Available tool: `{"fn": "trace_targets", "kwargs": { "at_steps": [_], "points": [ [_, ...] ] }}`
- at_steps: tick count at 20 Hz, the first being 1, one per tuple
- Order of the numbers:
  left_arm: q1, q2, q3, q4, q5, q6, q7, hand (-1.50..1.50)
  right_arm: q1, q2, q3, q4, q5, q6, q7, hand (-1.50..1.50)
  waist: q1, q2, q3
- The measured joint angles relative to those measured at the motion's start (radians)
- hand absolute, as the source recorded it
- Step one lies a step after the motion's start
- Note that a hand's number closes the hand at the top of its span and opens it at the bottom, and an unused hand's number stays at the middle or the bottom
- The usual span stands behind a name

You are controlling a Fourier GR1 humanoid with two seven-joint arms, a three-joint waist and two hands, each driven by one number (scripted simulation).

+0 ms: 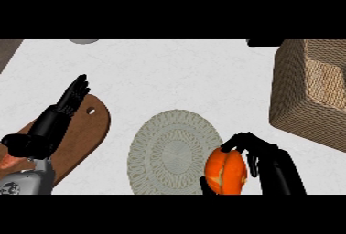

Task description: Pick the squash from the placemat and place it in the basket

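Observation:
An orange squash (225, 172) sits at the right edge of the round woven placemat (173, 153), near the view's lower edge. My right hand (269, 161) curls round it, fingers arched over its top and right side, thumb low at its left. Whether the squash is lifted off the mat I cannot tell. The woven basket (312, 91) stands at the far right of the counter, beyond and to the right of that hand. My left hand (59, 113) rests open at the left, fingers straight and pointing up, over a wooden board.
A brown wooden cutting board (89, 132) with a hole in its handle lies under the left hand. A grey round object (83, 41) peeks in at the top edge. White counter lies between placemat and basket.

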Motion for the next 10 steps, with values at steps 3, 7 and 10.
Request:
{"fn": "trace_targets", "kwargs": {
  "at_steps": [3,7,10],
  "points": [
    [-0.012,-0.008,-0.006,0.017,-0.009,0.005,-0.005,0.0,0.043,-0.016,-0.022,-0.171,0.014,0.024,0.067,1.5,0.002,0.001,-0.001],
    [-0.023,-0.014,-0.01,0.032,-0.013,0.002,-0.013,0.0,-0.001,-0.028,-0.116,-0.199,0.011,0.081,0.15,1.5,0.01,0.004,-0.001],
    [-0.016,-0.024,-0.017,0.023,-0.021,0.008,-0.011,0.0,-0.07,-0.029,-0.177,-0.203,0.011,0.145,0.234,1.5,0.016,0.005,-0.001]
  ]
}}
